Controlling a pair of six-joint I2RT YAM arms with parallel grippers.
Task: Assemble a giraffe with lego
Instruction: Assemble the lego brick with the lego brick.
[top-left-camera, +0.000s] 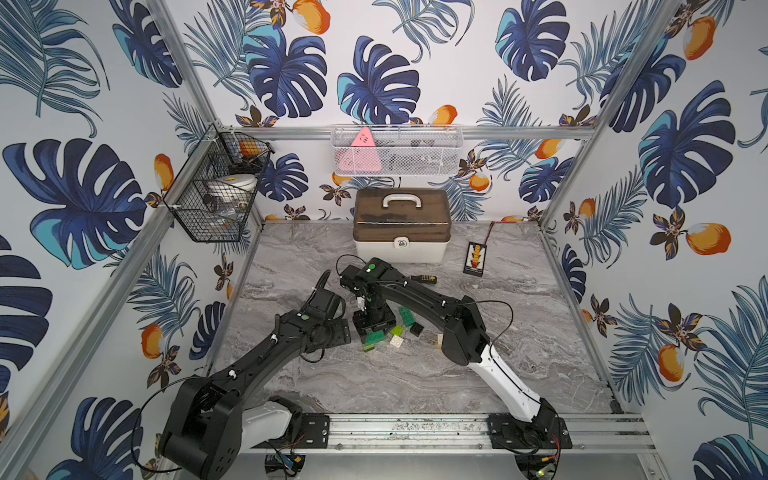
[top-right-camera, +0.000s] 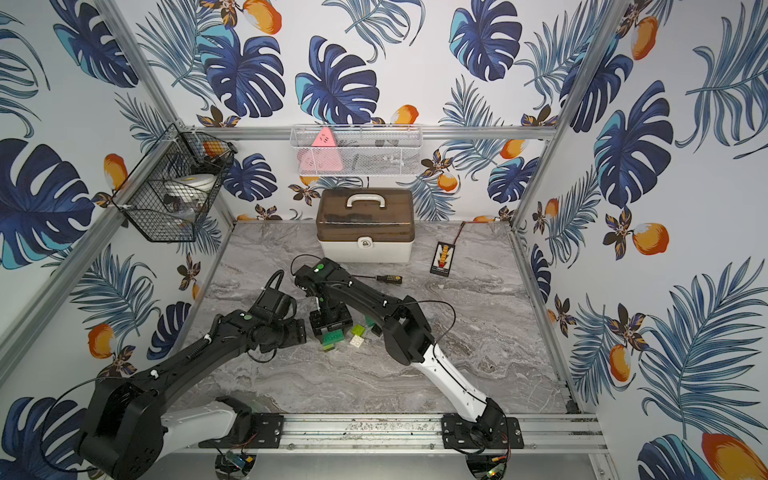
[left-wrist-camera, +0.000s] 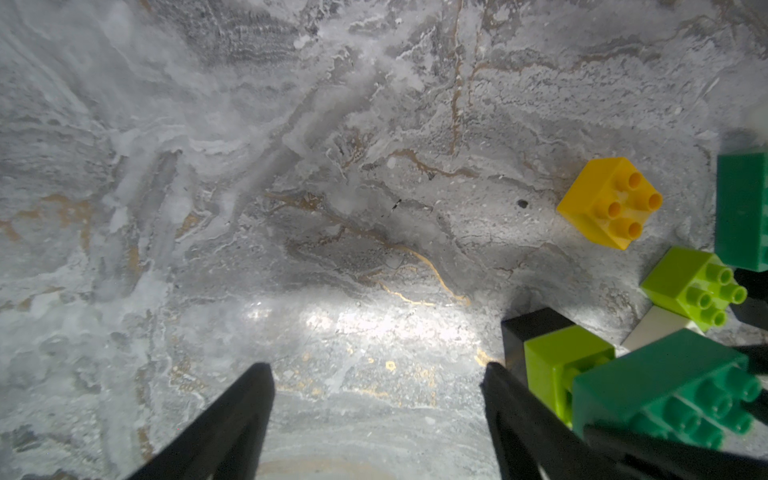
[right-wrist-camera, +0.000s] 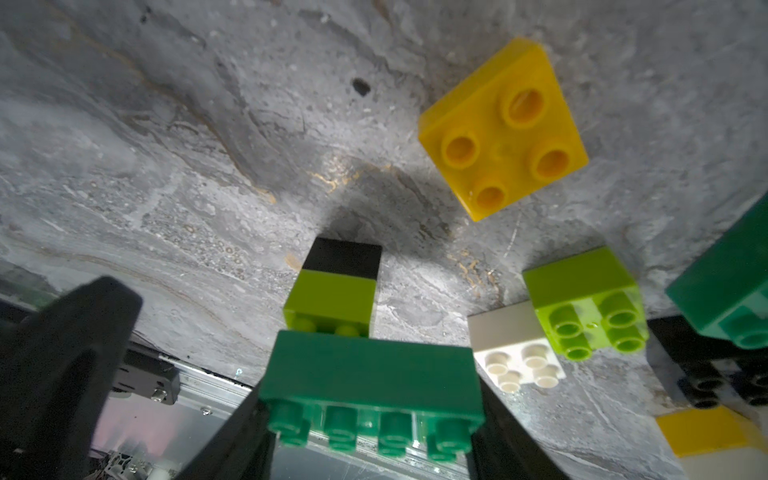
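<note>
Right wrist, giraffe (right-wrist-camera: 365, 361) gripped by right hand (right-wrist-camera: 370, 403)

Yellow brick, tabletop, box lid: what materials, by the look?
The yellow brick looks like glossy moulded plastic: hollow studs, crisp edges, bright highlights. The tabletop looks like grey marble with gold veins and a soft glare, though it could be printed laminate. The box lid seems to be smoky brown translucent plastic, since dark contents show through.

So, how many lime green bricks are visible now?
2. One lime brick is joined between the black brick and the long dark green brick; the other lime brick lies loose beside the white brick. More may be hidden.
</note>
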